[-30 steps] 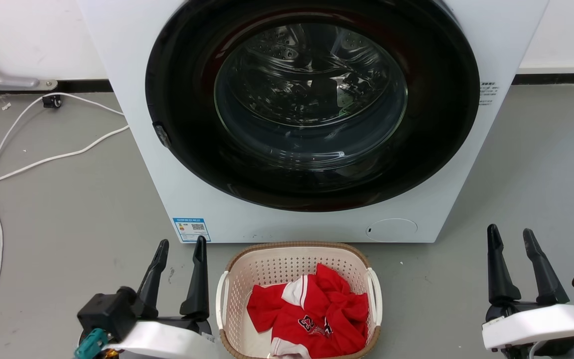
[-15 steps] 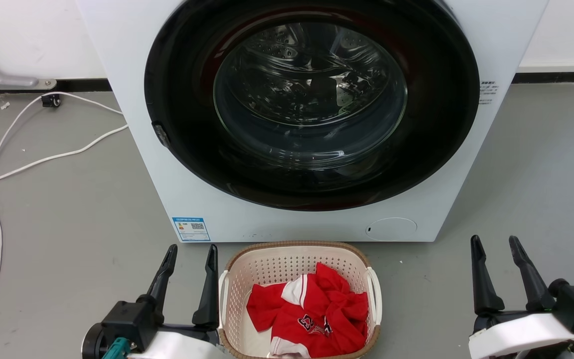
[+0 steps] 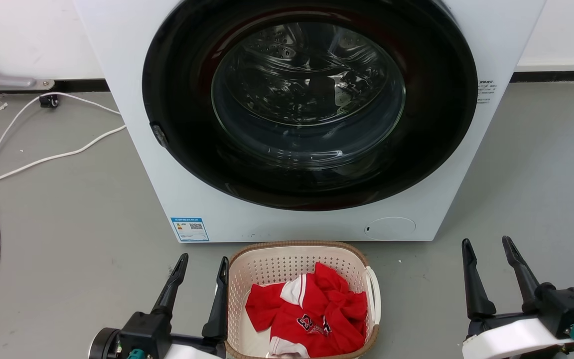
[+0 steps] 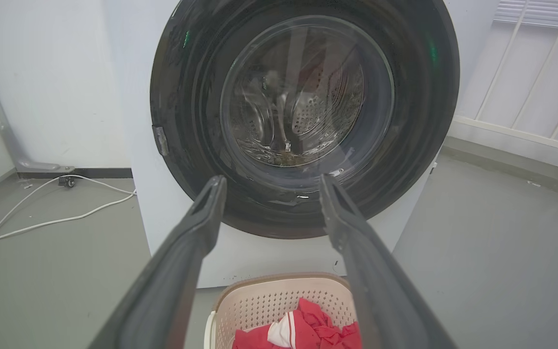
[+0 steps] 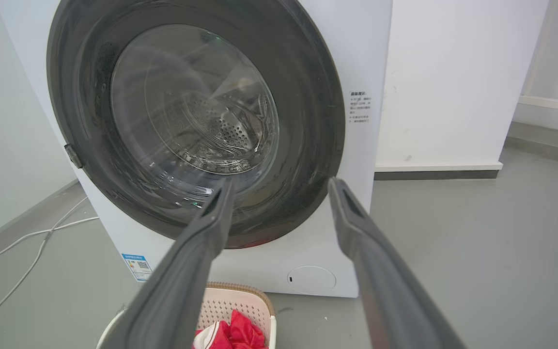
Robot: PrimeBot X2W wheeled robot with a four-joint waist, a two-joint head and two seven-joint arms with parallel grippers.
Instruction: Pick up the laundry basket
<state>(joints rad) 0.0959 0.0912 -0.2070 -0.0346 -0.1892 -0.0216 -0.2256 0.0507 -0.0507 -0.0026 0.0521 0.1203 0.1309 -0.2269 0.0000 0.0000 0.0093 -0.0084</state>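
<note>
The laundry basket (image 3: 277, 268) sits on the grey floor just in front of the washing machine. It is cream, with perforated walls, a brown rim and a white handle (image 3: 375, 294) on its right side. A red and white garment (image 3: 312, 314) lies inside. My left gripper (image 3: 204, 259) is open, and its inner finger is well above the basket, in the head view overlapping its left side and covering the handle there. My right gripper (image 3: 486, 241) is open and empty, well to the right of the basket. The left wrist view shows the basket (image 4: 279, 300) low between the left gripper (image 4: 273, 178) fingers. In the right wrist view the basket (image 5: 230, 305) sits lower left of the right gripper (image 5: 282, 182).
A white front-loading washing machine (image 3: 167, 189) with a shut dark round door (image 3: 309, 104) stands right behind the basket. A white cable (image 3: 43, 159) trails over the floor at the left. A white railing (image 4: 526, 87) stands to the machine's right.
My left gripper has moved right until its inner finger overlaps the basket's left side in the head view, without touching it. My right gripper has moved left towards the basket and a little lower. The basket has not moved.
</note>
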